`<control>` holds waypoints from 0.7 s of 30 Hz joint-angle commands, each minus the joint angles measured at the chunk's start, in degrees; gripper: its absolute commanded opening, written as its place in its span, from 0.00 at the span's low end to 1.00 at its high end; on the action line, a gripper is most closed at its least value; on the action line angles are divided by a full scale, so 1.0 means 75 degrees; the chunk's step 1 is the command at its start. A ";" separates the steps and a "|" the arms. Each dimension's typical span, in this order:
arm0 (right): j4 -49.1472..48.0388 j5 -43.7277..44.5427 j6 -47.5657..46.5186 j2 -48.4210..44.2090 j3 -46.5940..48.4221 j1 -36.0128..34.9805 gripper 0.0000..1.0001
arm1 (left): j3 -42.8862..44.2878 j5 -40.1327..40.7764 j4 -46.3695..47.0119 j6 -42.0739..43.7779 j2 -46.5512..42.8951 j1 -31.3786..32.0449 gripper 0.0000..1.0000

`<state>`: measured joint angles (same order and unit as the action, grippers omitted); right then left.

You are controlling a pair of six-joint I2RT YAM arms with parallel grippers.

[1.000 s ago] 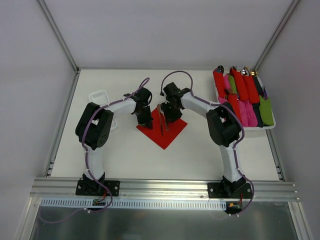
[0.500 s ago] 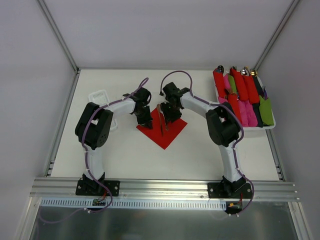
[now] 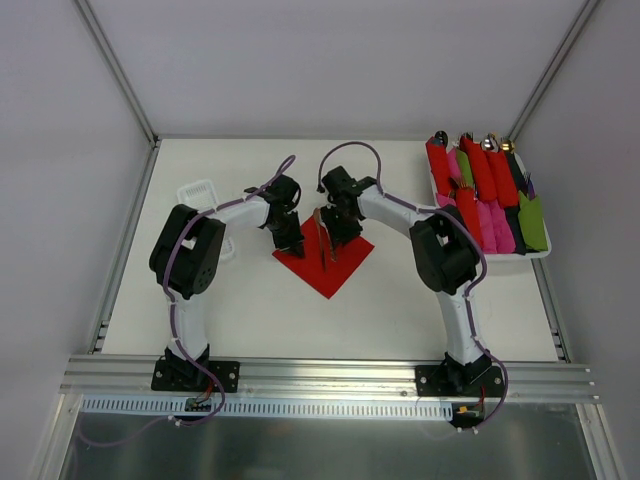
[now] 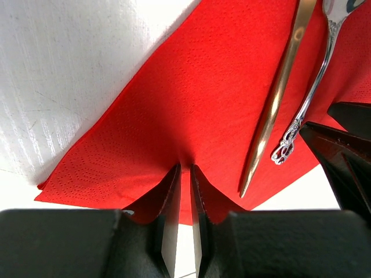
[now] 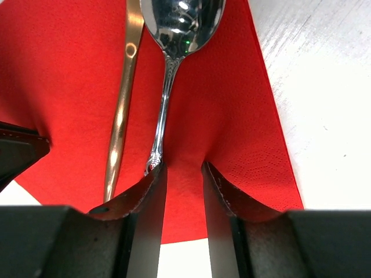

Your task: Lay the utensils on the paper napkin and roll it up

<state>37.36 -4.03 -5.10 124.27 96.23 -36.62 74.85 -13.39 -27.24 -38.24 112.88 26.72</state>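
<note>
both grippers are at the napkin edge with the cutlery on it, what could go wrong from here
1. The left gripper pinches a fold of the thin paper napkin; an uneven pull could tear it.
2. The handle of the spoon ends at the right gripper; lifting that edge might knock it askew.
3. Both it and the flat utensil lie loose and may slide during rolling.

Right wrist view's top edge clips the bowl of the shiny silver spoon [image 5: 181, 23] and the far end of the slim flat metal handle [image 5: 123, 104] beside it. From above, the two are small but can be told apart. The bright red paper napkin [image 4: 191, 98] has its near edge hidden under the left gripper [image 4: 185, 169], grip unclear.
</note>
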 commanded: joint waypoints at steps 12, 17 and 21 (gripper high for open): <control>0.0280 0.1217 -0.0128 0.0154 0.0119 -0.0297 0.29 | -0.0265 0.0133 -0.0164 0.0048 0.0078 -0.0199 0.12; 0.0315 0.1182 -0.0070 0.0224 0.0084 -0.0413 0.31 | -0.0265 0.0109 -0.0164 0.0048 0.0113 -0.0199 0.12; 0.0315 0.1369 -0.0023 0.0282 0.0072 -0.0519 0.32 | -0.0277 0.0121 -0.0164 0.0024 0.0102 -0.0211 0.12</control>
<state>37.69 3.77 -5.58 124.46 96.42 -39.53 74.30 -15.00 -26.79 -38.24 112.88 25.78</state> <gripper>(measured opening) 0.318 0.123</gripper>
